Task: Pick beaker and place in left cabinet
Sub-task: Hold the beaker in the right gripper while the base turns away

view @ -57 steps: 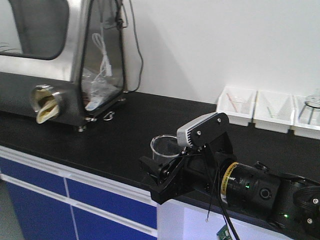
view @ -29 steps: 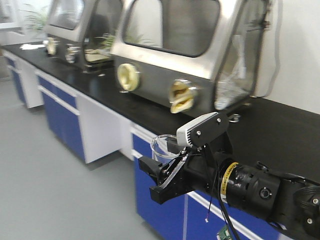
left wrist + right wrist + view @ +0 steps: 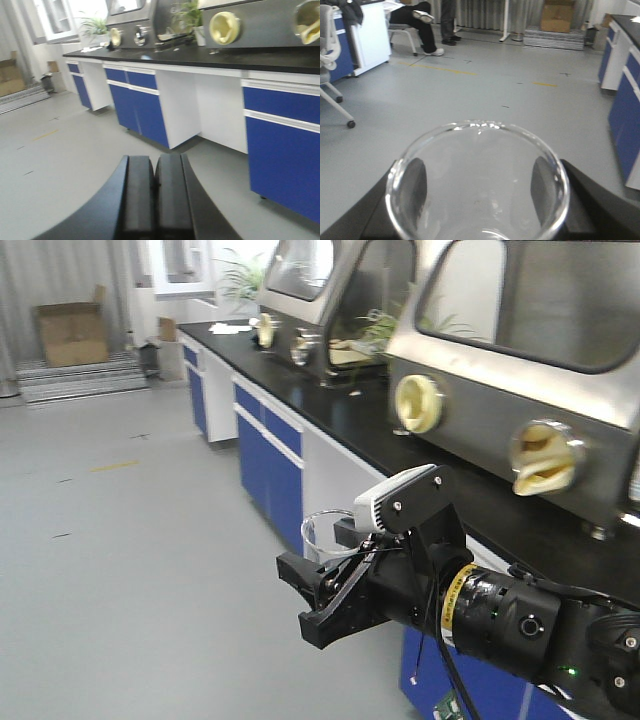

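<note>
Upright, the beaker [image 3: 322, 536] sits in the right tool [image 3: 479, 200].

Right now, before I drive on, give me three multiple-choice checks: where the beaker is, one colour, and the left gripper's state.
1. Where is the beaker?
A. On the black worktop
B. Between the fingers of the right gripper
C. On the floor

2. What colour are the bench doors?
A. Red
B. Green
C. Blue

3. How does the left gripper stand?
A. Shut, nothing in it
B. Wide open
C. Shut on a flask

Answers:
1 B: the right wrist view shows a dark finger on each side of the glass.
2 C: the left wrist view shows blue fronts under the worktop.
3 A: the two black fingers meet, with nothing between them.
</note>
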Available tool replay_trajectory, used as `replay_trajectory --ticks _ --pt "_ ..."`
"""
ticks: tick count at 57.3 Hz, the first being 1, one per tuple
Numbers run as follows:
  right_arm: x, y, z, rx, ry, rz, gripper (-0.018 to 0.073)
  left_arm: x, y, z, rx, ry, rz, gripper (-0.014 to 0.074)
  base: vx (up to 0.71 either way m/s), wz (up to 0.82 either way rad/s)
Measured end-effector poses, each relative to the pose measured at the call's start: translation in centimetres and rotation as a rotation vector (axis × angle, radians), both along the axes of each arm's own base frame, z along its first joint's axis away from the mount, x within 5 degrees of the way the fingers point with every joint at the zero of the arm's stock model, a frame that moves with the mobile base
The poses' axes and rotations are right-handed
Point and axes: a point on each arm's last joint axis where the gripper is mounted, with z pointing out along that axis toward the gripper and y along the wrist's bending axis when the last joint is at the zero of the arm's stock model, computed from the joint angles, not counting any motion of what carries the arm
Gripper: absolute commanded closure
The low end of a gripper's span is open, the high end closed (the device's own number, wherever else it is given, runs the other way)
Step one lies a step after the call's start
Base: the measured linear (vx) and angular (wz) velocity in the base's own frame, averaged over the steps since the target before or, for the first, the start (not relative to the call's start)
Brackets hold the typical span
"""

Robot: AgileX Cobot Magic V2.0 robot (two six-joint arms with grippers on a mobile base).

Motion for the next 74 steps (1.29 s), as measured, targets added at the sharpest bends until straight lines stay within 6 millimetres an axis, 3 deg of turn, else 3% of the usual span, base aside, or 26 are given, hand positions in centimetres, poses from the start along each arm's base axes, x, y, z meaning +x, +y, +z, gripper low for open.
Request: replay_trajectory --ticks 37,74 --pt "0.0 0.0 0.0 0.0 0.0 0.0 0.0404 0.0 0.0 0.0 0.0 0.0 0.0 0.0603 0.29 0.4" --pt "0.0 -0.01 -0.01 -0.001 0.0 -0.001 0.0404 0.0 0.0 0.0 0.0 0.0 0.0 0.0603 0.51 0.16"
